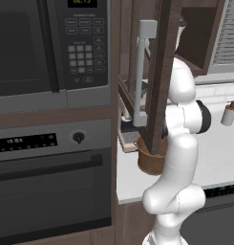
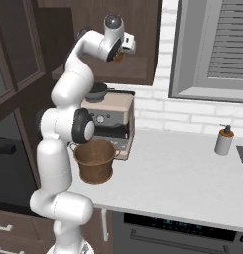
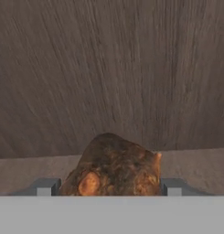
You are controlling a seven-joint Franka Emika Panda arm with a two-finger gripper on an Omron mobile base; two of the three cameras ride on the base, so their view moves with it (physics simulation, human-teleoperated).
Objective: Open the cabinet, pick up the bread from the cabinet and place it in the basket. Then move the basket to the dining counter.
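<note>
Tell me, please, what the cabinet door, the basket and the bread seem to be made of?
The cabinet door: dark brown wood, matt, with visible grain, and a grey bar handle that looks like metal. The basket: brown, dull, perhaps wood or wicker; rendering leaves it open. The bread: rough, mottled golden-brown crust.

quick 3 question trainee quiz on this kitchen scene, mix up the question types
1. True or false: the cabinet door is open.
2. Where is the bread? A) in the basket B) between the tool's fingers C) on the worktop
3. Fill in: the basket stands on the worktop in front of the ____ machine.

Key:
1. True.
2. B; the tool has a fingertip at each side of it, up at the cabinet.
3. Coffee; the coffee machine is right behind it.
</note>
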